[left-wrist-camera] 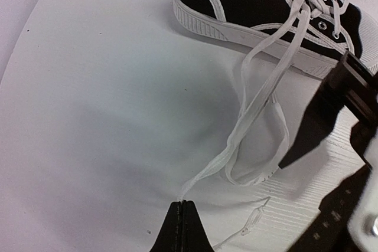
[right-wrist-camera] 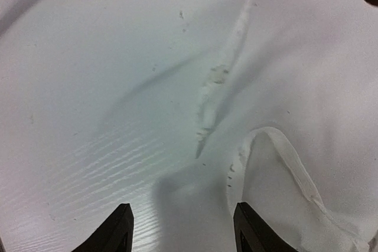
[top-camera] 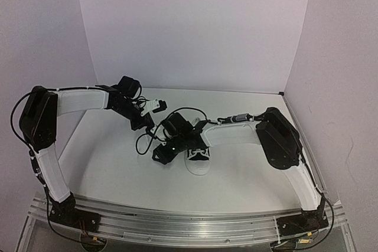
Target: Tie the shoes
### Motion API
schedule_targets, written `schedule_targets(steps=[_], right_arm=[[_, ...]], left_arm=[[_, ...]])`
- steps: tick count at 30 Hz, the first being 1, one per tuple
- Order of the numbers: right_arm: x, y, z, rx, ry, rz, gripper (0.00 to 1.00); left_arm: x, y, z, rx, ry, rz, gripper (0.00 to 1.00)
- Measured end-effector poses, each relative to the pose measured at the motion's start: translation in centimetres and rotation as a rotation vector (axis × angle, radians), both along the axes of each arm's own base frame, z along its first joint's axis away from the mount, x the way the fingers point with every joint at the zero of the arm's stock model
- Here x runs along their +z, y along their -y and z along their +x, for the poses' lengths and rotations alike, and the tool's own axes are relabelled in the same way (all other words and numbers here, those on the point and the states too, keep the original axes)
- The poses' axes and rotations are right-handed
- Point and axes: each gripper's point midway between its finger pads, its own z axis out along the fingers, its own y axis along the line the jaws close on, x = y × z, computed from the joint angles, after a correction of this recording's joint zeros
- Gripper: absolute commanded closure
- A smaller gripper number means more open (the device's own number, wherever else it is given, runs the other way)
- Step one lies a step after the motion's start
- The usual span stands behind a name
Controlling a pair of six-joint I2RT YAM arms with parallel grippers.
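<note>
Left gripper [left-wrist-camera: 183, 208] angled down at table [top-camera: 118, 169], pinching lace [left-wrist-camera: 260, 104] end; right gripper [right-wrist-camera: 183, 228] low near sneaker [left-wrist-camera: 236, 4], fingers wide.

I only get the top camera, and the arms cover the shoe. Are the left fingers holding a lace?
Observer: Yes. The left wrist view shows the left gripper shut on a white lace coming from the sneaker.
Operator: Is the right one holding anything?
Observer: No. The right gripper is open, nothing between its fingers; a lace loop lies on the table just ahead.
Operator: Is there a bow yet?
Observer: None that I see; two strands trail loose off the sneaker's side.
</note>
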Motion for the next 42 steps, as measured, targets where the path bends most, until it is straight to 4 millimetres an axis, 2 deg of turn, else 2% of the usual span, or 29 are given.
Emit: schedule_targets(steps=[6,8,11,12,17,22,24,26,30,33,35,37,39,41,42], right_arm=[[-2.1,2.0,1.4,-0.080,-0.012,-0.047,0.44],[-2.2,2.2,1.9,-0.102,-0.003,-0.048,0.56],[-2.2,2.3,2.1,-0.119,-0.001,-0.049,0.95],[-2.4,2.4,2.1,-0.122,-0.004,-0.050,0.98],[-2.5,2.7,1.8,-0.123,0.005,-0.039,1.00],[-2.0,3.6,-1.5,-0.056,-0.078,-0.050,1.00],[-1.2,3.7,-2.8,-0.034,-0.121,-0.038,1.00],[0.5,3.8,-4.1,-0.013,-0.161,-0.005,1.00],[5.7,4.1,-6.0,0.009,-0.214,0.097,1.00],[9.2,5.6,-7.3,0.002,-0.260,0.171,1.00],[10.3,6.8,-8.0,-0.016,-0.298,0.198,1.00],[10.3,8.2,-8.5,-0.046,-0.350,0.204,1.00],[9.3,9.6,-8.8,-0.090,-0.403,0.195,1.00],[7.8,11.3,-9.2,-0.147,-0.465,0.178,1.00],[7.4,11.7,-9.3,-0.163,-0.479,0.175,1.00]], left_arm=[[-0.9,0.2,-0.3,-0.007,-0.019,0.010,1.00],[-1.3,0.2,-0.3,-0.007,-0.028,0.015,1.00],[-1.7,0.2,-0.3,-0.007,-0.036,0.020,1.00],[-1.8,0.2,-0.3,-0.007,-0.037,0.021,1.00],[-2.0,0.1,-0.4,-0.007,-0.048,0.027,1.00],[-1.8,0.3,-0.7,-0.021,-0.063,0.022,1.00],[-1.9,0.4,-1.2,-0.035,-0.081,0.019,1.00],[-2.1,0.8,-2.0,-0.056,-0.106,0.011,1.00],[-3.0,1.9,-4.6,-0.124,-0.168,-0.010,1.00],[-3.6,2.4,-6.6,-0.176,-0.217,-0.023,1.00],[-3.9,2.9,-7.9,-0.210,-0.246,-0.037,1.00],[-3.9,3.4,-9.0,-0.248,-0.263,-0.049,1.00],[-3.8,3.9,-9.7,-0.286,-0.266,-0.060,0.86],[-3.7,4.4,-10.5,-0.344,-0.256,-0.067,0.52],[-3.7,4.4,-10.9,-0.371,-0.257,-0.068,0.41]])
